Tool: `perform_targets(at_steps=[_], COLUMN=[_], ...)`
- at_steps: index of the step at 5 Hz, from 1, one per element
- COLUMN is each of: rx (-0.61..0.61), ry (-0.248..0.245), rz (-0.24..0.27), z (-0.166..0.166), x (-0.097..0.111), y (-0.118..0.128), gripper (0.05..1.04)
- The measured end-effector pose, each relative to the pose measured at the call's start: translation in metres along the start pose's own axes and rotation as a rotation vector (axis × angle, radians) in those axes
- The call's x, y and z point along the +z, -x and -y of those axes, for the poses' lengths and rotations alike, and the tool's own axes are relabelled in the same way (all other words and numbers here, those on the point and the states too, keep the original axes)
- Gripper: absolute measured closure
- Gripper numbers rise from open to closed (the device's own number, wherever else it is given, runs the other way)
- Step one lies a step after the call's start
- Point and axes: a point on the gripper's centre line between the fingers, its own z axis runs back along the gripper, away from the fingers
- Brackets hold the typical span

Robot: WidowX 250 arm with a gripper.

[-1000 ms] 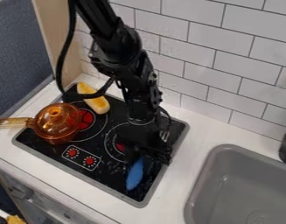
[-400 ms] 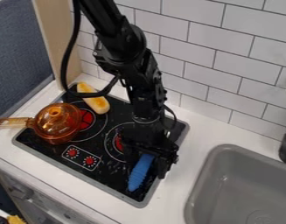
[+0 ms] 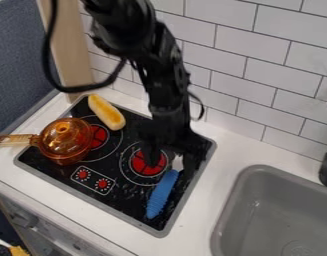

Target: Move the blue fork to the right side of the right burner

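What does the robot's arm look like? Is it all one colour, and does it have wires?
The arm is black, with chunky, lumpy joints and narrower parts between them. A thick black cable loops out beside it, and a thinner dark wire curves out lower down. The gripper at the end is black too.

White tiled wall (image 3: 252, 65) behind a white counter (image 3: 236, 145).

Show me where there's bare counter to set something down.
The white countertop is bare between the black stovetop and the gray plastic-looking sink. It's crowded around the red right burner: blue-handled fork beside it, black gripper above.
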Motion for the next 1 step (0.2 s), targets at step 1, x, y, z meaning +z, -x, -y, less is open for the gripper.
perform_targets(at_steps=[1], rx=[-0.005], ry=[0.022], rz=[0.055], z=[-0.0021], x=[0.0216], y=[-0.0053], gripper=[0.083])
